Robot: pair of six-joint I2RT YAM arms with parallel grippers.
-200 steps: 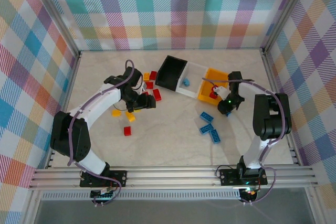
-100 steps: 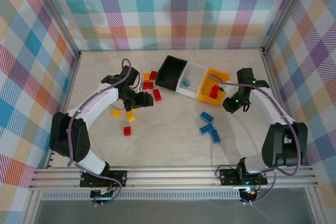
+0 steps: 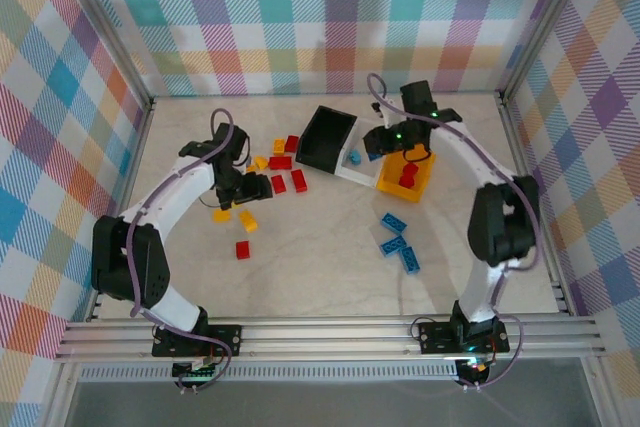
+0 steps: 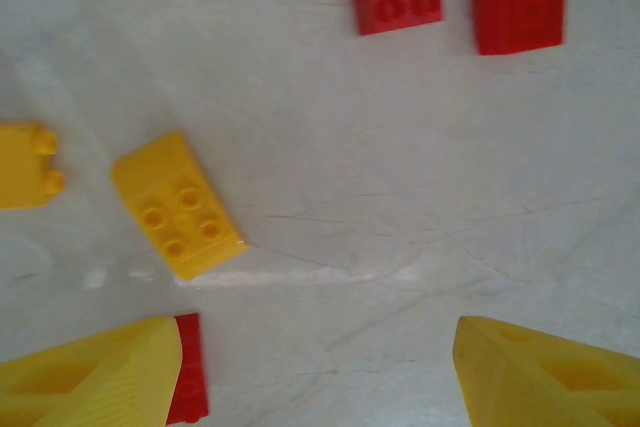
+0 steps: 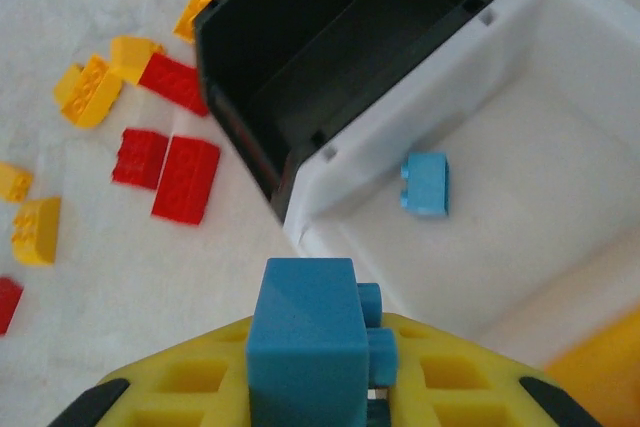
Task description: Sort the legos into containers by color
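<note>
Now, nearest the arm bases, three loose blue legos (image 3: 398, 240) lie on the table (image 3: 320, 287), with a lone red brick (image 3: 243, 250) off to their left, none of them sorted yet. Farther in, the left gripper (image 4: 318, 339) hangs over a scatter of yellow and red pieces, its fingers spread and empty. A yellow brick (image 4: 178, 204) lies ahead and to the left of the gap, its long axis skewed to the line between the fingers, so a pick there would likely need a sideways shift and a turn of the wrist. At the far side, the right gripper (image 3: 380, 142) is clamped on a blue brick (image 5: 305, 342) above the white bin (image 5: 560, 77), where a blue piece (image 5: 425, 184) lies on the floor. The black bin (image 5: 340, 47) touches that bin on its left. The orange bin (image 3: 424, 185) on its right holds red bricks (image 3: 408, 175). The right arm is plainly the nearer to the bins, and letting go looks like the step in hand. From the wrist view the held brick appears closer to the white bin's near wall than to its middle, so easing forward first seems the safer drop.
</note>
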